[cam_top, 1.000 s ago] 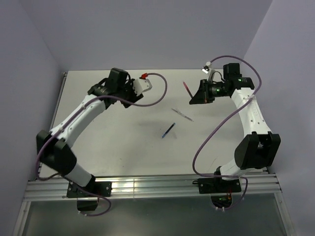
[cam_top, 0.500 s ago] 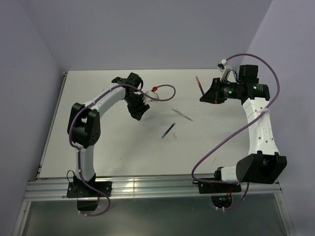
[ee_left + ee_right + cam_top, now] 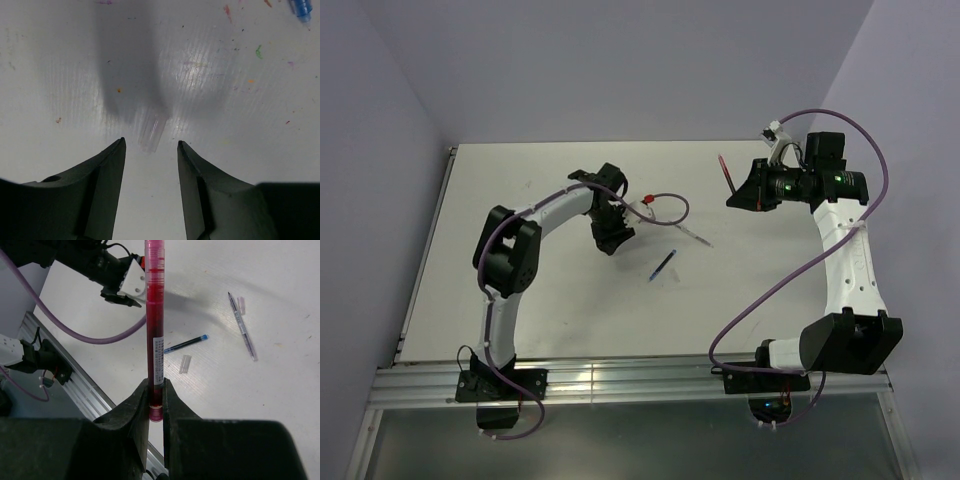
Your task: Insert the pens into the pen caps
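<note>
In the middle of the left wrist view, a clear cap (image 3: 153,134) lies by the open, empty left gripper (image 3: 150,145); the right gripper (image 3: 156,390) squeezes the red pen (image 3: 154,315).

Left fingers (image 3: 102,175) shifted over pen cap (image 3: 153,133); red pen (image 3: 154,330) carried rightward.

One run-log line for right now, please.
left gripper: open, lined up on clear cap | right gripper: shut on red pen | blue pen, clear pen: lying on table

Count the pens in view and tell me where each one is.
3. The red pen is clamped upright in the right end effector. The blue pen lies on the table. The clear-grey pen lies just beyond it. None appears hidden.
</note>
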Robot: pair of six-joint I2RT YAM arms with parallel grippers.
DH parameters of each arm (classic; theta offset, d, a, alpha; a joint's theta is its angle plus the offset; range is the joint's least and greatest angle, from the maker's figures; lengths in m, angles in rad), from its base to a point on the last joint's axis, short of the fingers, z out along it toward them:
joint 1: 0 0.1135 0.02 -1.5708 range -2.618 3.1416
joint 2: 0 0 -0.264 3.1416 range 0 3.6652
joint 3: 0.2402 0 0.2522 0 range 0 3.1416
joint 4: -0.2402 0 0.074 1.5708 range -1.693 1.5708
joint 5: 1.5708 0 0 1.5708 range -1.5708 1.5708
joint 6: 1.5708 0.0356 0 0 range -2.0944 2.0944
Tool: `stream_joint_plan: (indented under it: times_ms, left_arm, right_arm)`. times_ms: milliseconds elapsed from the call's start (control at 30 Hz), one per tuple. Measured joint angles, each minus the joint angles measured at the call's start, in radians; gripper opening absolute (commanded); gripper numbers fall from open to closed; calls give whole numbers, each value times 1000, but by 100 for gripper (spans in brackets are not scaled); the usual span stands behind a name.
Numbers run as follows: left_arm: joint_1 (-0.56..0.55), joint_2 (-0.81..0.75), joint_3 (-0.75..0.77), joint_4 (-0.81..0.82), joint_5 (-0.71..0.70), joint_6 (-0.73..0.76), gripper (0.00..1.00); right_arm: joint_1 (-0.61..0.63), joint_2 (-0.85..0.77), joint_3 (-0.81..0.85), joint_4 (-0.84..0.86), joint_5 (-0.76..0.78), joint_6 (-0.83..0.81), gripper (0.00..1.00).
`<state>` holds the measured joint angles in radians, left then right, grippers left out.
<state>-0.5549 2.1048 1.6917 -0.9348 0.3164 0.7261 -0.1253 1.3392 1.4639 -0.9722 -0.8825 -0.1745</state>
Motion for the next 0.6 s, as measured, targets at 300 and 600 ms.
stream_joint_plan:
  times_ms: [300,600]
  left_arm:
    - [-24,36,-26,53,-42,26,47]
    - [-39,-23,-157,192,-90,68,21]
  right_arm:
    - [0,0,0,-1,0,-3,0]
    - [0,0,0,-2,2,-11,0]
